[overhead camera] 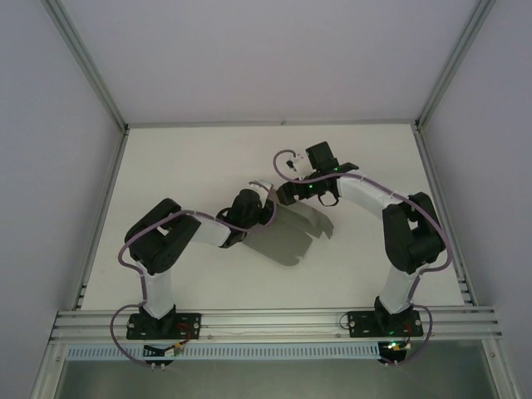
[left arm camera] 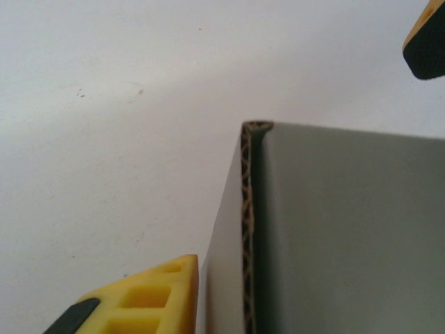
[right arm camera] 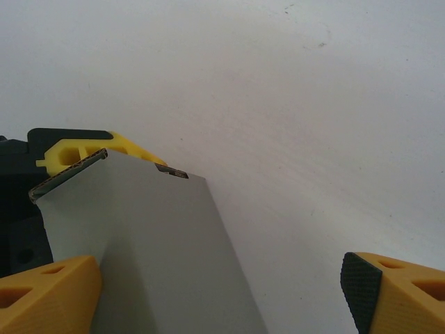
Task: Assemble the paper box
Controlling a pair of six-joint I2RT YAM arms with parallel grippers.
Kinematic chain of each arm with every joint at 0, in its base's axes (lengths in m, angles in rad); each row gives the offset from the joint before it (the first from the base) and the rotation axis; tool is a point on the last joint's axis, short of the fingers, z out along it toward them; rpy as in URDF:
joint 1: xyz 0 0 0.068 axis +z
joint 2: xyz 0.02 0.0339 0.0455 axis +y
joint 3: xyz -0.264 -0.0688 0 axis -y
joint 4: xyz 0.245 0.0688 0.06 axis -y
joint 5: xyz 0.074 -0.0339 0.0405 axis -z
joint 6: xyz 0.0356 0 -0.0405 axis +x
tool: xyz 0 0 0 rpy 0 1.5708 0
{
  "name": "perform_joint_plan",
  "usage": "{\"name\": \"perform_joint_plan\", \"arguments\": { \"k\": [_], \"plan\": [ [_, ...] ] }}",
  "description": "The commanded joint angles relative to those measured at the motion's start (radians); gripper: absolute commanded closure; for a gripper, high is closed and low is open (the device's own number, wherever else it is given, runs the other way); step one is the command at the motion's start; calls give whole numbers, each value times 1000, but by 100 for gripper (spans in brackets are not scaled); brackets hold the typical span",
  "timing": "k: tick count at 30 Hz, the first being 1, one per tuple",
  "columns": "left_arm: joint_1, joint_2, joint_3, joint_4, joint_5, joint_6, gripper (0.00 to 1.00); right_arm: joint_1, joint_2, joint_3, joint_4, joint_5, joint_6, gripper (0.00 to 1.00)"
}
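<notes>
Presently, step: folding one wall of the paper box (overhead camera: 293,233) upright; by my judgement, early in assembly.
Box place: middle of the bench (overhead camera: 183,166), between both arms.
Left end effector (left arm camera: 292,174): partly spread, straddling the doubled cardboard edge, not pinching.
Right end effector (right arm camera: 222,278): spread wide around the panel.
Axis: seemingly 11 to 5 o'clock, raised edge at 11.
Next: calls for a firm pinch on that wall and a square crease.

grey paper box (left arm camera: 348,229), yellow fingers (right arm camera: 49,292), white table (overhead camera: 208,166)
</notes>
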Motion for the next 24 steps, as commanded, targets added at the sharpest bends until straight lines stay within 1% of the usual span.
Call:
{"name": "perform_joint_plan", "arguments": {
  "k": [1, 3, 5, 9, 11, 12, 14, 15, 16, 19, 24],
  "plan": [
    [7, 26, 39, 8, -27, -18, 85, 7, 67, -24, -118, 46, -45, 10],
    [7, 32, 54, 0, -42, -27, 100, 7, 65, -26, -118, 45, -44, 10],
    [8, 40, 64, -13, -82, -34, 100, 5, 60, -29, -118, 43, -40, 10],
    [7, 36, 54, -42, -237, -85, 100, -5, 16, -48, -87, 86, 18, 8],
    [8, 5, 31, -48, -227, -95, 100, -5, -40, -70, -50, 123, 44, 4],
    [7, -18, 20, -53, -218, -112, 100, -4, -81, -83, -26, 159, 68, 0],
    [4, -57, 12, -88, -221, -136, 100, -5, -167, -109, 11, 231, 126, 0],
    [2, -73, 11, -113, -241, -150, 100, -5, -215, -123, 31, 272, 158, 0],
    [-2, -91, 14, -149, -271, -173, 100, -4, -269, -141, 51, 316, 185, 0],
    [-4, -134, 40, -278, -311, -247, 100, -5, -388, -179, 45, 411, 277, 0],
    [-10, -173, 54, -388, -308, -294, 100, -5, -532, -307, 45, 451, 350, 0]
  ]
}}
